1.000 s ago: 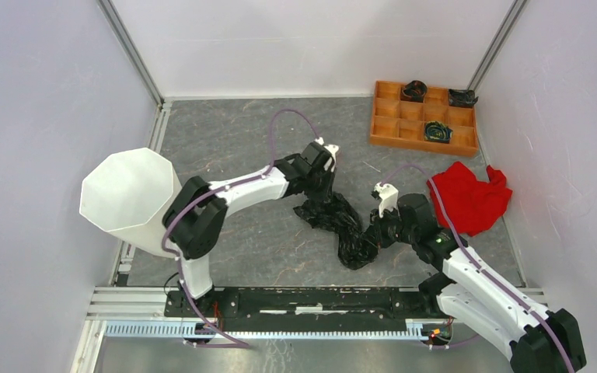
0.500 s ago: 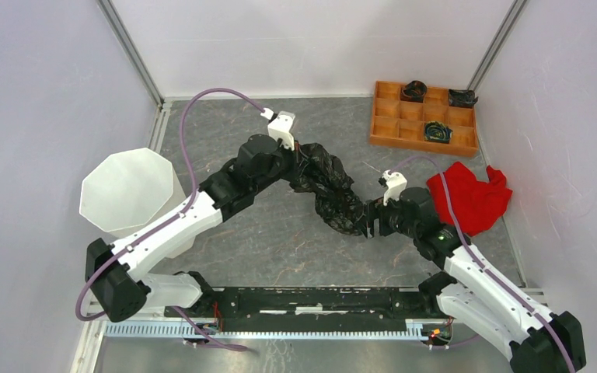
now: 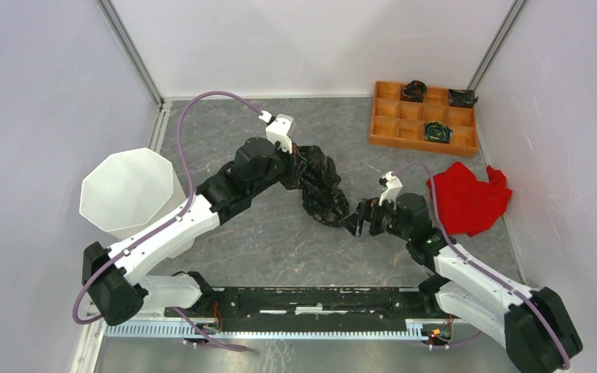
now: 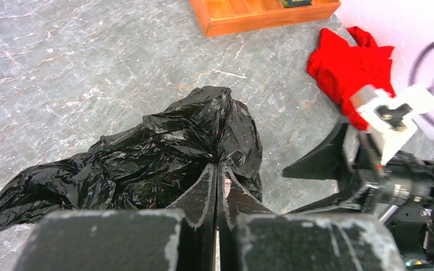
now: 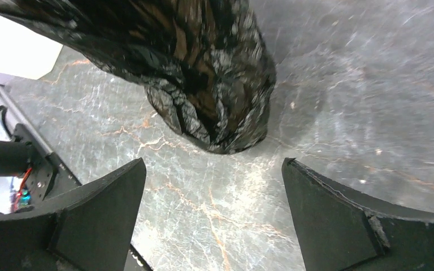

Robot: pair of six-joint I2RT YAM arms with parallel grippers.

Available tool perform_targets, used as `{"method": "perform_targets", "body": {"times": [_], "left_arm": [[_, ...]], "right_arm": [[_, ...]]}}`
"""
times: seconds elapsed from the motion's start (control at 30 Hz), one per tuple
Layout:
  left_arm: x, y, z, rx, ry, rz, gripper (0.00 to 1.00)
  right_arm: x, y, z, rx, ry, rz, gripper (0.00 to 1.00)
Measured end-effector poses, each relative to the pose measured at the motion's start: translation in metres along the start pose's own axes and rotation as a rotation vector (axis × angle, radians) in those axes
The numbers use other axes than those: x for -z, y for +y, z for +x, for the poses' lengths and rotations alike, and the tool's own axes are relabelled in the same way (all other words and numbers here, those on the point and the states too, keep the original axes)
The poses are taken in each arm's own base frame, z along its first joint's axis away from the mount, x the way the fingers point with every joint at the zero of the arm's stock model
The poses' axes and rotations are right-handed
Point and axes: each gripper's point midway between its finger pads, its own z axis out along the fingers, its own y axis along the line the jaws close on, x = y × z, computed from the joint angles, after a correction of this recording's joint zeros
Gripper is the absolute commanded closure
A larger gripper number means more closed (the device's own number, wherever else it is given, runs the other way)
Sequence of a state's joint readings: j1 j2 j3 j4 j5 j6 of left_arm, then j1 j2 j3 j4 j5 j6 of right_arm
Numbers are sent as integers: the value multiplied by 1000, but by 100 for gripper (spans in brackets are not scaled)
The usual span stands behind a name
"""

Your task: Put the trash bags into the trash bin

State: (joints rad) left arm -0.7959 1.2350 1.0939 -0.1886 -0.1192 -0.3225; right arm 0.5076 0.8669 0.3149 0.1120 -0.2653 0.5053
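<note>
One black bag [image 3: 322, 190] is hanging in a crumpled rope from the left gripper [image 3: 298, 160], near the middle of the table [image 3: 241, 233]. That gripper's fingers are pressing flat together on a pinch of film at the bag's upper end, and the lower end appears to be resting on the tabletop. The right gripper [image 3: 355, 221] is hovering just beside that lower end, its jaws standing wide apart and holding nothing. The bin [image 3: 124, 190] is sitting at the table's left edge, well apart from the bag, with nothing showing inside it.

Judging by its wrinkled, glossy skin, the bag is looking light, limp and slippery. It is likely to sag, drape and snag on the rim rather than drop in as a lump. A single layer is risking a slip or a tear, so a bunched fold, like the one the left fingers [image 4: 203, 186] are pinching, is looking the safer hold. A second grip on the trailing end is looking useful for keeping the bag gathered over the bin's mouth.
</note>
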Motion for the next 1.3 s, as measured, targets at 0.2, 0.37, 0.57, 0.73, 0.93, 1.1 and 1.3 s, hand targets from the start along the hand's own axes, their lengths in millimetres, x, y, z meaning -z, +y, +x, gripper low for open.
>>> {"method": "perform_targets", "body": {"times": [0.2,0.37,0.57,0.73,0.93,1.1,1.3], "left_arm": [[13,-9,-6,5,-37,63,98],[26,-19,-16,9,-91,124,98],[43,-28,-27,12,-160,189,98],[53,-19,-41,20,-229,142,98],[63,23,-57,56,-313,-88,98],[62,48,-49,63,-298,-221,97],[49,65,-32,49,-217,-329,85]], "right_arm": [[-19,8,22,-100,52,-95,2],[-31,12,15,-115,24,-134,8],[-38,15,1,-111,-37,-162,86],[-31,6,-23,-80,-126,-107,99],[-6,-23,-51,35,-187,99,100],[20,-34,-66,108,-203,209,100],[56,-35,-106,194,-237,356,100]]}}
